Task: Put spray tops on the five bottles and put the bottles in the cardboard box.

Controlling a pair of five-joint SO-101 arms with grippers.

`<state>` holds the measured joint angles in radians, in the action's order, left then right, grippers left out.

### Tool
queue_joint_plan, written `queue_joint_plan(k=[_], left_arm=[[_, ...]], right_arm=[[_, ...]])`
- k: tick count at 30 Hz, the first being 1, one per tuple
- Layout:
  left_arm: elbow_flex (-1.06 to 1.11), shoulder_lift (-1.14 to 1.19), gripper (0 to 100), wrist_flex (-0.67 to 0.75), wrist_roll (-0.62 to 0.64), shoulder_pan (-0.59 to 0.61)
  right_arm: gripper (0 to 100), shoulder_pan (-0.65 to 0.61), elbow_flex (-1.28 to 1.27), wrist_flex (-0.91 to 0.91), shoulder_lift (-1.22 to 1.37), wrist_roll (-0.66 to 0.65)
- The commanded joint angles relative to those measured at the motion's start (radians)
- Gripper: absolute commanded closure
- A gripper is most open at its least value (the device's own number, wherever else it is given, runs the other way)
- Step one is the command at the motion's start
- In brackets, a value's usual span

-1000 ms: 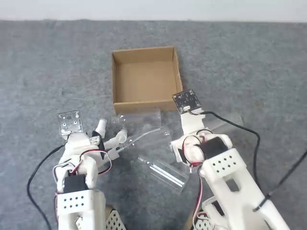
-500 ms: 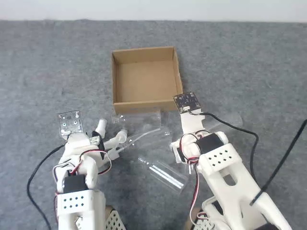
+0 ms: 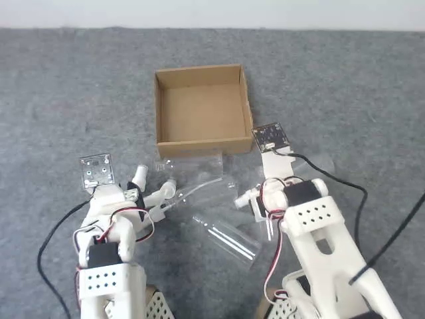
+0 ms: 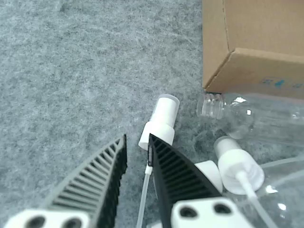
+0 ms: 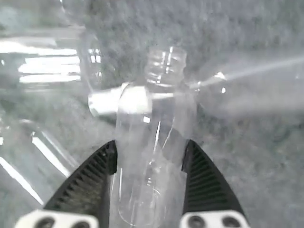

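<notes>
You're clamping right gripper (image 5: 151, 147) on clear bottle (image 5: 156, 109); left gripper (image 4: 137, 138) jaws sitting barely apart beside spray top (image 4: 161, 121). Be steadying bottle neck toward it.

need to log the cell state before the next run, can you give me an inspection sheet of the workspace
surface: grey carpet across the table
job's things: cardboard box open and empty; clear bottles lying on their sides in front of it, without tops; loose spray tops beside them
clutter: nothing seen
grippers: left gripper slightly open, tips just short of a spray top; right gripper shut on a held bottle with a bare neck
cables: black cable loops off the right arm; another by the left arm
surroundings: pale wall strip beyond the carpet
</notes>
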<state>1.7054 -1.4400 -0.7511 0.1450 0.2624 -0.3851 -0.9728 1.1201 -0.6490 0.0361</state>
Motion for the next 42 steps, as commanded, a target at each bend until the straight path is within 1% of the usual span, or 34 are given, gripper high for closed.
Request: queue_joint_plan(k=[1,5,20,33,42], left_arm=[[-0.015,-0.021,93,0.005,-0.002,0.0],[-0.015,-0.021,93,0.005,-0.002,0.0],[-0.015,-0.021,93,0.005,-0.002,0.0],[-0.015,-0.021,93,0.005,-0.002,0.0],[-0.015,-0.021,93,0.005,-0.002,0.0]], right_arm=[[97.2,0.016,0.198,0.17,-0.015,-0.02],[97.2,0.018,0.288,0.272,-0.015,-0.02],[97.2,0.013,0.463,0.544,-0.016,-0.021],[97.1,0.016,0.624,0.671,-0.019,-0.021],[97.1,0.012,0.623,0.659,-0.285,-0.021]])
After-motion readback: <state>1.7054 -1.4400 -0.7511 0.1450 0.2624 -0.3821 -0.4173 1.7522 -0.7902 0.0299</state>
